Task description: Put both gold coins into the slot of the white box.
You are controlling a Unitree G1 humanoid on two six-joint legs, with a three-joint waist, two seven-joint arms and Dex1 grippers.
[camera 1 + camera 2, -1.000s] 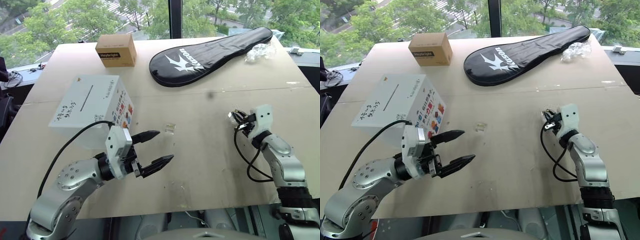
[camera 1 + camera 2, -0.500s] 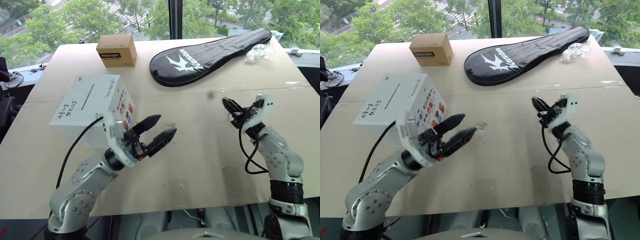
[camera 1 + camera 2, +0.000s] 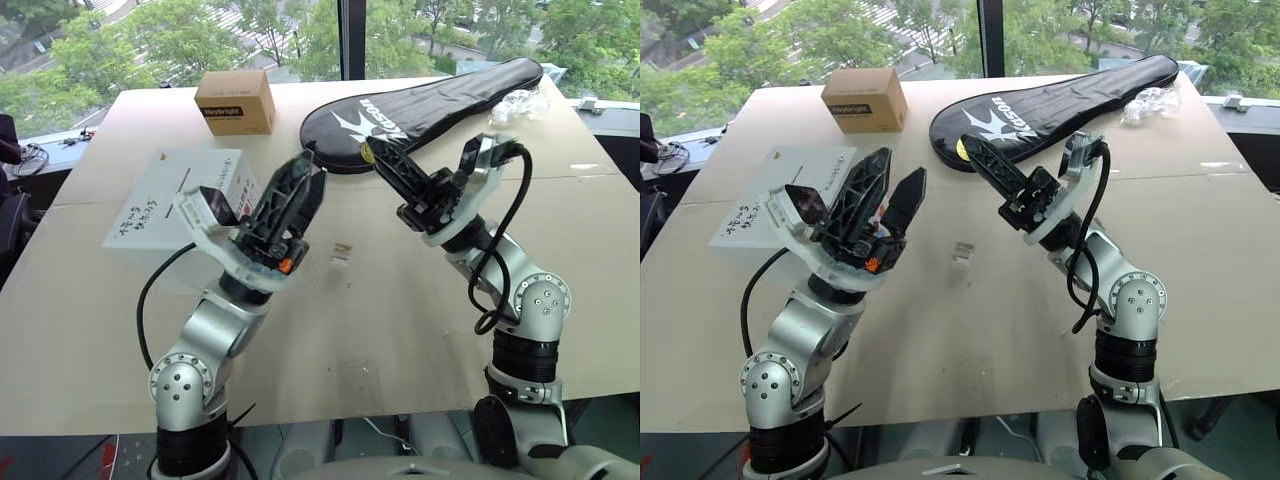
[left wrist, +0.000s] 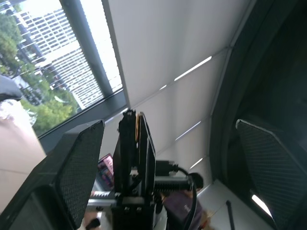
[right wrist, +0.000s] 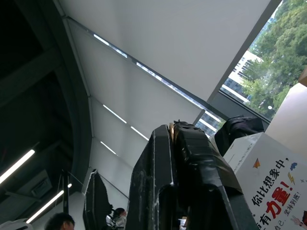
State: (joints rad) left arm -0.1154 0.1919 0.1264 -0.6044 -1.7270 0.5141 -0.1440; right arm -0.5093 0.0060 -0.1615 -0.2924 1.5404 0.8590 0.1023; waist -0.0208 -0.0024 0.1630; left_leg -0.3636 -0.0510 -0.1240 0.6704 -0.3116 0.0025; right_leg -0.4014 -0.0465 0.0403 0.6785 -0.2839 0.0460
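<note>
The white box [image 3: 165, 195] stands at the table's left, its slot [image 3: 182, 180] a thin dark line on top, partly behind my left arm. My left gripper [image 3: 305, 172] is raised above the table beside the box, fingers pointing up and open, nothing between them. My right gripper [image 3: 373, 147] is raised too, pointing up and left toward the left one, shut on a gold coin [image 3: 368, 155]. The coin's yellow edge [image 4: 137, 130] shows between its closed fingers in the left wrist view. The other gold coin is out of view.
A small clear plastic scrap [image 3: 341, 252] lies on the table between the arms. A brown cardboard box [image 3: 234, 100] sits at the back left, a black racket cover [image 3: 440, 95] at the back, and crumpled clear plastic [image 3: 520, 103] at the back right.
Both arms have risen off the table. The left gripper rolled so its fingers point up. The right gripper swung up and left, close to the left one.
</note>
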